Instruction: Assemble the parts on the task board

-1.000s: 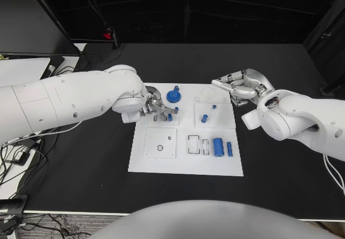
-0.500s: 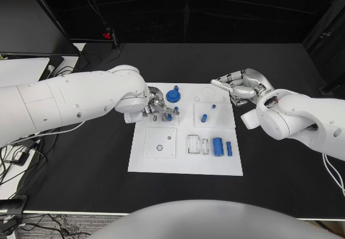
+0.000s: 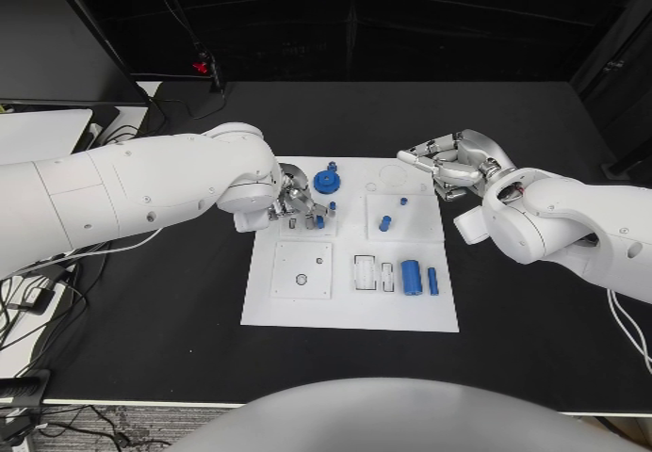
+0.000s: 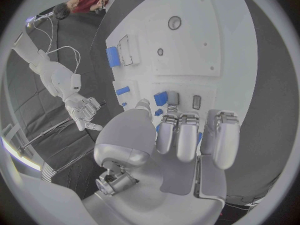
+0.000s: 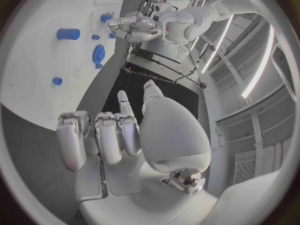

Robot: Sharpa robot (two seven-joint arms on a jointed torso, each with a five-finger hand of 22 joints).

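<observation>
White rectangular task board (image 3: 350, 311) lies mid-table, small blue cylindrical parts (image 3: 411, 276) standing in its recesses. Left hand (image 3: 297, 205), fingers curled over the board's upper-left, contents unclear, barely shifted since 1 s ago. Right hand (image 3: 452, 165) unchanged, fingers curled, empty.

Even overhead lighting renders the task board (image 3: 350, 311) bright against dark surroundings; wrist views show strong fisheye curvature from 12 through 12 o'clock.
</observation>
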